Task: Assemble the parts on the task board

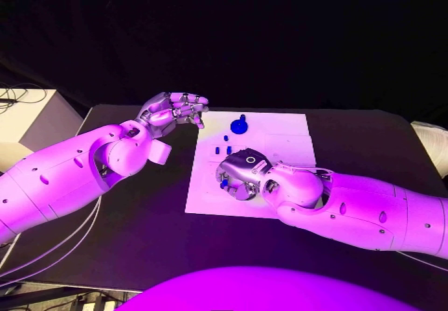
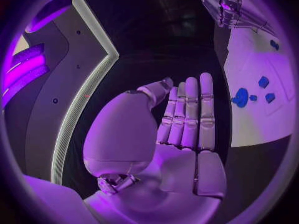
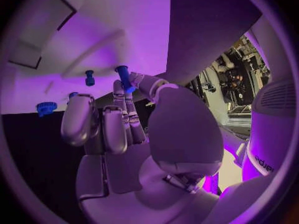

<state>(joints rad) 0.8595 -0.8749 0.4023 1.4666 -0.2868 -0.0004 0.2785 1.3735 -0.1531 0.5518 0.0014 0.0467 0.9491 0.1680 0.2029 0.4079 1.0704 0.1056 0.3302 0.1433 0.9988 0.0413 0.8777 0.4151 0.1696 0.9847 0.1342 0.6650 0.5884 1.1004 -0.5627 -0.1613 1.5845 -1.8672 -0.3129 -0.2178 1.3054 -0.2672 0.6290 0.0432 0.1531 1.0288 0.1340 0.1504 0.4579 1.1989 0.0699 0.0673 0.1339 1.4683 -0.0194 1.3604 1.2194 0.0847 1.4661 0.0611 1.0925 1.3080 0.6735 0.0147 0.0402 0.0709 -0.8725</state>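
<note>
Black table [image 1: 140,220] bearing the white task board [image 1: 280,146] at its middle. Right hand [image 1: 245,173] low over the board's near left part, pinching a blue peg [image 3: 124,77]; left hand [image 1: 175,109] raised beside the board's far left corner, fingers apart, holding nothing. Round blue part [image 1: 240,126] lying near the board's far edge, small blue pieces [image 1: 222,150] between it and the right hand.

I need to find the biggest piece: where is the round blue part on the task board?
In the head view, the round blue part sits near the task board's far edge, toward its left side, just right of the left robot hand.
</note>
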